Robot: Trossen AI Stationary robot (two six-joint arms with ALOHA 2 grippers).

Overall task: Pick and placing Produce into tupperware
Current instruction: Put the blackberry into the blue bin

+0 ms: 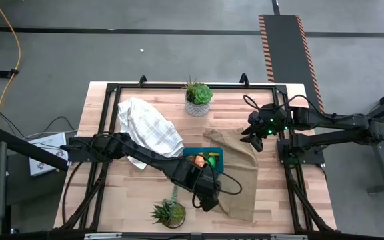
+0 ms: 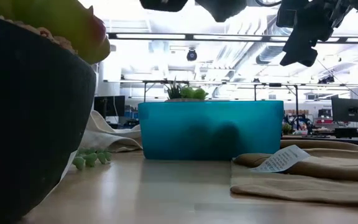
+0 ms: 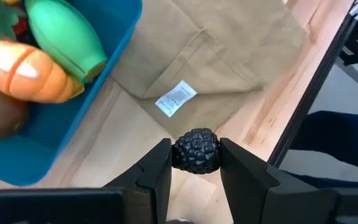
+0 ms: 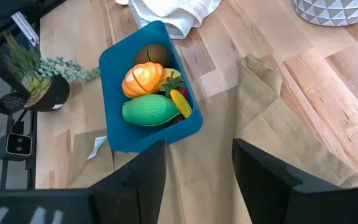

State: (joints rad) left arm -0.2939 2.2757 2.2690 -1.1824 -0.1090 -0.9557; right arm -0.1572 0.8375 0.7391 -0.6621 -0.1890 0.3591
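Observation:
The teal-blue tupperware (image 1: 223, 155) (image 2: 210, 130) rests by its base partly on a tan cloth (image 1: 235, 180). It holds a green piece (image 4: 145, 112), an orange piece (image 4: 142, 79), a brown round piece (image 4: 152, 54) and a small yellow piece (image 4: 180, 101). My left gripper (image 3: 195, 149) (image 1: 204, 193) is just beyond the tupperware's near side, shut on a small black bumpy berry (image 3: 195, 150). My right gripper (image 4: 197, 149) (image 1: 254, 140) hangs open above the cloth's far right part, to the right of the tupperware. My left gripper pinches the black bumpy berry between its two fingers (image 3: 160, 165), one on each side of its round body (image 3: 195, 163). The fingers point down at the table. The berry is lifted clear, above the wood beside the cloth's label (image 3: 176, 98).
A potted plant (image 1: 169, 213) stands near the table's near edge, close to my left arm. Another pot (image 1: 198, 99) stands at the far edge. A white checked towel (image 1: 149, 127) lies left of the tupperware. A black frame rail (image 1: 285, 167) runs along the table's right side.

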